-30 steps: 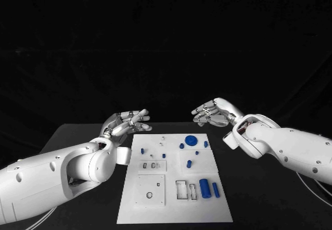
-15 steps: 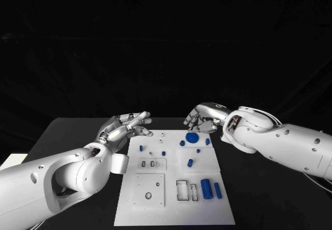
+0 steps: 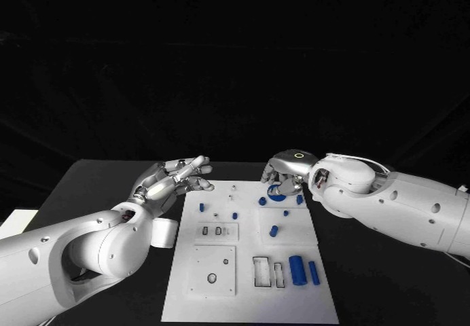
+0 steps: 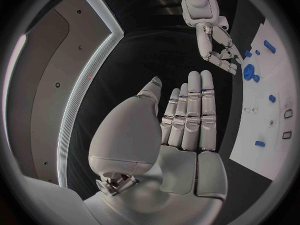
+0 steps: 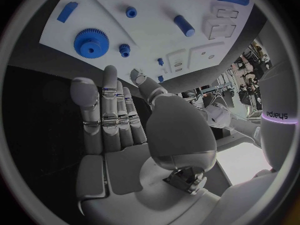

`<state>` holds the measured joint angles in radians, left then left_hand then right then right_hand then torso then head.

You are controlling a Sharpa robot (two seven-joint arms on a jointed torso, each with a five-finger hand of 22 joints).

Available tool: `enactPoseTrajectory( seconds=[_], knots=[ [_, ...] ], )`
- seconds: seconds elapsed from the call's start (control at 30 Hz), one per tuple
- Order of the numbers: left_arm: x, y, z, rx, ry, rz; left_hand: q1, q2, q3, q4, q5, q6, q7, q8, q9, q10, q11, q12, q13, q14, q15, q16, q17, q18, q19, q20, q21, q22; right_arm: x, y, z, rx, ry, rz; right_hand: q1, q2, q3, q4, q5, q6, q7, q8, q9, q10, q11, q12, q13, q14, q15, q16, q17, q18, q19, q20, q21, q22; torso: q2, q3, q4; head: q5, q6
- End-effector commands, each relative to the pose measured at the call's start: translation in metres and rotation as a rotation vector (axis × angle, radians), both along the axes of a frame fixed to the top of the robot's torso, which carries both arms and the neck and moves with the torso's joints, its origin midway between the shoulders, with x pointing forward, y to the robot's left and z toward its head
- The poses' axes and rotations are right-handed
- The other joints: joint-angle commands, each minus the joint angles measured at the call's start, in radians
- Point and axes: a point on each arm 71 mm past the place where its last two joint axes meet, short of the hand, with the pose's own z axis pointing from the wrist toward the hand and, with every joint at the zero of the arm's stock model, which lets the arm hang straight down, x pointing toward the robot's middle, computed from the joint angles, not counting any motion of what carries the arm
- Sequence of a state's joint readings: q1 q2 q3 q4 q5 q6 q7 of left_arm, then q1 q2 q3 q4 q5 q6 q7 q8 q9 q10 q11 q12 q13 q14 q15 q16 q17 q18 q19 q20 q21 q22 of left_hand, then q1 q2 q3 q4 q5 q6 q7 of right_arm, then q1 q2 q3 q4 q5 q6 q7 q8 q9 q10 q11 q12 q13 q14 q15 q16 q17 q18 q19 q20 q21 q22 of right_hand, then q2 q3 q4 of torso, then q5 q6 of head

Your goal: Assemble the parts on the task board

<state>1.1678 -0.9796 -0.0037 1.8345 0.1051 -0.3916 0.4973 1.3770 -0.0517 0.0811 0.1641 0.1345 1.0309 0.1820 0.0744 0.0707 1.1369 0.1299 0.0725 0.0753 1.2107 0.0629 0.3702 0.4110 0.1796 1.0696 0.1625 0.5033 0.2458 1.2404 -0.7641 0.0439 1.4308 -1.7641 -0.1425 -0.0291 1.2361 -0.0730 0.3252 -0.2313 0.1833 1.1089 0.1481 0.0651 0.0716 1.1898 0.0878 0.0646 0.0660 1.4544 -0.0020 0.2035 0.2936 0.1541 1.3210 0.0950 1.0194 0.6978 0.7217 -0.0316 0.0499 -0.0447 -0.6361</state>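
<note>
The white task board (image 3: 250, 299) lies mid-table. At its far end sits a large blue gear (image 3: 277, 193) with a small blue gear (image 3: 263, 201) beside it. My right hand (image 3: 284, 180) hovers just above the large gear, partly hiding it, with fingers close together and nothing in them. The right wrist view shows that hand (image 5: 119, 120) with straight fingers above the large gear (image 5: 91, 42) and small gear (image 5: 125, 50). My left hand (image 3: 176, 178) floats off the board's far left corner, flat and empty. In the left wrist view its fingers (image 4: 187, 115) lie stretched side by side.
Short blue pegs (image 3: 202, 206) (image 3: 274, 231) stand about the middle of the board. A thick blue cylinder (image 3: 297, 265) and a slimmer one (image 3: 314, 272) lie near the front right, next to rectangular slots (image 3: 263, 270). Black table (image 3: 98, 190) surrounds the board.
My right hand has swung left and down, from beyond the board's far right corner to just over the large gear. The left hand has hardly moved.
</note>
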Motion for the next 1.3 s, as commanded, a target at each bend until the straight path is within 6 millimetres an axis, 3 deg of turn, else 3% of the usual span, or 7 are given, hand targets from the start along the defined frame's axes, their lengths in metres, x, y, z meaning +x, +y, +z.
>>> enactPoseTrajectory(
  seconds=[0.03,0.13,0.37,0.7,1.1,1.3],
  knots=[
    [0.000,0.000,0.003,-0.019,-0.003,-0.011,-0.006,0.003,-0.005,-0.006,-0.004,-0.007,0.007,-0.007,-0.001,-0.010,0.001,-0.006,-0.002,-0.012,0.002,-0.012,0.002,-0.003,-0.014,0.002,0.002,0.001,0.002,-0.001,-0.003,-0.073,-0.006,-0.019,0.003,-0.013,0.005,0.005,-0.008,-0.012,0.001,-0.003,-0.002,-0.006,0.001,-0.002,0.000,0.003,0.007,-0.008,0.007,-0.013,-0.006,0.002,0.019,0.020,0.010,-0.0028,0.0069,-0.003,0.002],
    [0.000,0.001,0.003,-0.018,-0.003,-0.007,-0.006,0.003,-0.005,-0.007,-0.004,-0.008,0.008,-0.007,-0.001,-0.011,0.002,-0.006,-0.002,-0.017,0.003,-0.016,0.003,-0.003,-0.018,0.004,0.001,0.001,0.003,0.000,-0.003,-0.075,-0.006,-0.018,0.007,-0.013,0.008,0.007,-0.009,-0.014,0.004,-0.003,-0.001,-0.004,0.002,-0.001,0.001,0.003,0.006,-0.009,0.011,-0.014,-0.007,0.003,0.028,0.030,0.013,-0.0033,0.0079,-0.003,0.004],
    [0.001,0.002,0.003,-0.019,-0.004,-0.004,-0.007,0.004,-0.006,-0.008,-0.004,-0.010,0.009,-0.008,-0.001,-0.013,0.003,-0.006,-0.002,-0.020,0.004,-0.019,0.003,-0.003,-0.022,0.005,0.001,0.001,0.004,0.003,-0.006,-0.084,0.007,-0.011,0.013,-0.013,0.016,0.013,-0.009,-0.010,0.008,0.000,0.000,-0.003,0.003,-0.001,0.001,0.002,0.008,-0.013,0.020,-0.016,-0.008,0.005,0.047,0.050,0.022,-0.0089,0.0137,-0.008,0.006],
    [0.001,0.004,0.004,-0.017,-0.006,0.002,-0.007,0.004,-0.007,-0.009,-0.004,-0.011,0.010,-0.009,-0.002,-0.015,0.004,-0.007,-0.002,-0.021,0.005,-0.020,0.004,-0.003,-0.024,0.006,0.001,0.001,0.005,0.006,-0.013,-0.098,0.041,-0.005,0.019,-0.010,0.025,0.018,-0.007,-0.003,0.009,0.001,0.002,-0.002,0.003,-0.001,0.001,0.001,0.008,-0.017,0.029,-0.017,-0.010,0.006,0.064,0.067,0.036,-0.0105,0.0184,-0.011,0.006],
    [0.001,0.006,0.005,-0.014,-0.007,0.008,-0.007,0.004,-0.007,-0.009,-0.004,-0.013,0.012,-0.009,-0.002,-0.017,0.005,-0.007,-0.003,-0.021,0.006,-0.021,0.004,-0.002,-0.026,0.006,0.001,0.001,0.004,0.006,-0.023,-0.115,0.073,-0.010,0.017,-0.010,0.033,0.029,-0.008,0.008,0.005,0.002,0.004,0.000,0.002,-0.001,0.000,0.001,0.008,-0.021,0.039,-0.017,-0.014,0.007,0.076,0.077,0.050,-0.0124,0.0195,-0.014,0.007],
    [0.001,0.007,0.005,-0.012,-0.006,0.009,-0.007,0.004,-0.007,-0.010,-0.004,-0.014,0.013,-0.010,-0.002,-0.018,0.005,-0.008,-0.003,-0.021,0.006,-0.022,0.005,-0.002,-0.026,0.007,0.001,0.001,0.004,0.006,-0.023,-0.117,0.076,-0.012,0.023,-0.003,0.051,0.039,-0.013,0.020,0.002,0.003,0.005,0.011,-0.002,0.000,0.000,0.000,0.007,-0.026,0.051,-0.018,-0.018,0.006,0.091,0.091,0.055,-0.0157,0.0193,-0.014,0.010]
  ],
)
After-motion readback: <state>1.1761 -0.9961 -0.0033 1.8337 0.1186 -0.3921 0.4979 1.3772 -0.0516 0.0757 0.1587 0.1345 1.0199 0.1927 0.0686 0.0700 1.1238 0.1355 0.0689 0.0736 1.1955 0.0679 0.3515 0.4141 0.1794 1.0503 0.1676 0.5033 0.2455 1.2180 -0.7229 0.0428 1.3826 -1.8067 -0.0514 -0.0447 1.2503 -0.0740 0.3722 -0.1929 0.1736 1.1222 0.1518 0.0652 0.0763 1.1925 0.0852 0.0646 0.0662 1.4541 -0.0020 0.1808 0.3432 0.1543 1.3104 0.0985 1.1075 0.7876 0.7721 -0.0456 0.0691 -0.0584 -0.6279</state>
